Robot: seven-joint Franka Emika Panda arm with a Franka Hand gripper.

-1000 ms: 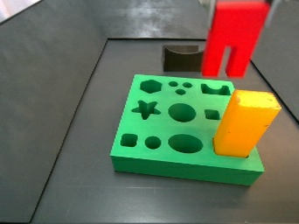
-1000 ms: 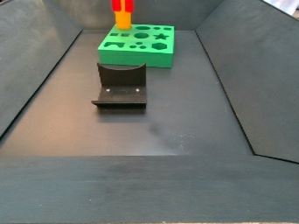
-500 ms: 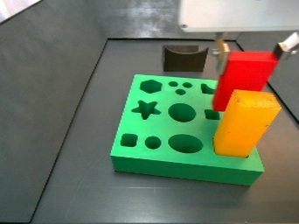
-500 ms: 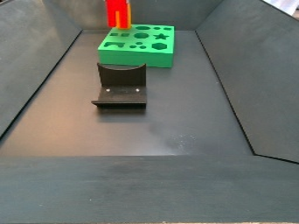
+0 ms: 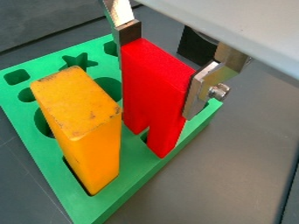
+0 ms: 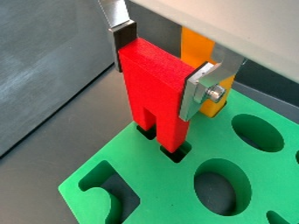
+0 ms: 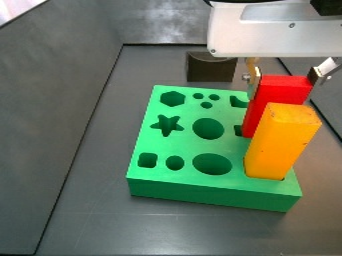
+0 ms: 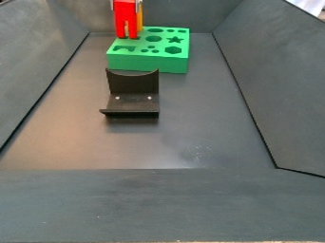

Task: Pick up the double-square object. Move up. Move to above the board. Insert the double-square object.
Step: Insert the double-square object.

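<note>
Clamping the double-square object (image 5: 158,92) between its two silver fingers (image 6: 201,87), the gripper (image 5: 167,63) is positioned directly above the board (image 6: 140,188). The red block is held upright, with one finger pressed against each of its opposite faces near the top. In a wrist view the two lower legs of the block (image 6: 160,122) are seen just above two cut-outs close to the board's edge, so the block is not yet seated in the green slab. In a side view the gripper body (image 7: 274,28) is seen as a pale housing above the red block (image 7: 278,95).

An orange-yellow block (image 5: 82,122) is standing upright in the board just beside the red block; whether the two touch cannot be told. It is also seen in a side view (image 7: 281,140), in front of the red block.

The board's upper face carries star, hexagon, round and square cut-outs (image 7: 167,125). The board rests on the dark floor (image 8: 178,142) at the far end of the enclosure. The fixture (image 8: 131,93) stands on the floor just in front of the board in a side view
</note>
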